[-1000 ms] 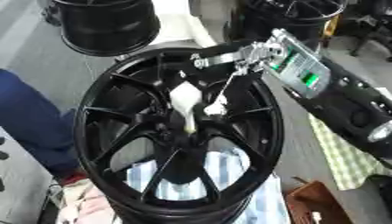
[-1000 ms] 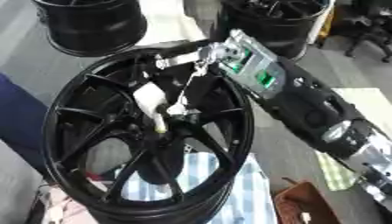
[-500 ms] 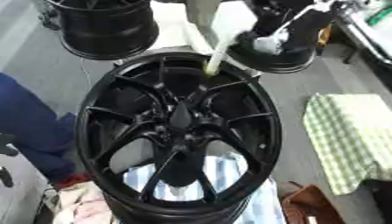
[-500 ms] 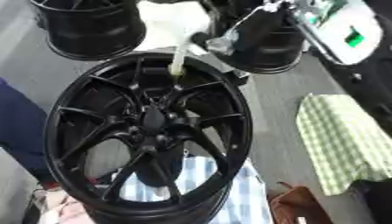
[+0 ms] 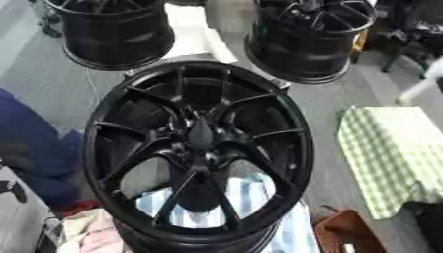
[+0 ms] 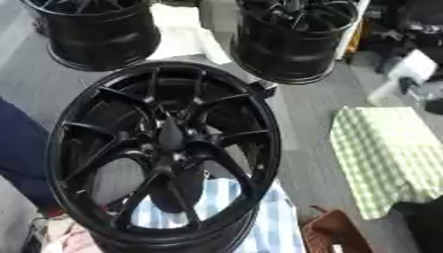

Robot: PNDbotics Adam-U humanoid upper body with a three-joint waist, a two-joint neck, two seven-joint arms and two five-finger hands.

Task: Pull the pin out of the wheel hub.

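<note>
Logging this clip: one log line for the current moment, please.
hub: no pin visible | wheel: upright, front | hands: right one at the right edge | two more wheels behind

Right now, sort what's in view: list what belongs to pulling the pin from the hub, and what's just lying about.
Job:
- black wheel
- its hub; white pin and right robot hand at the right edge

Lying about:
- two other black wheels behind
- green checked cloth
- striped cloth under the wheel
- brown box

A glossy black spoked alloy wheel (image 5: 199, 153) fills the centre; two more black rims (image 5: 117, 32) stand at twelve o'clock.
</note>
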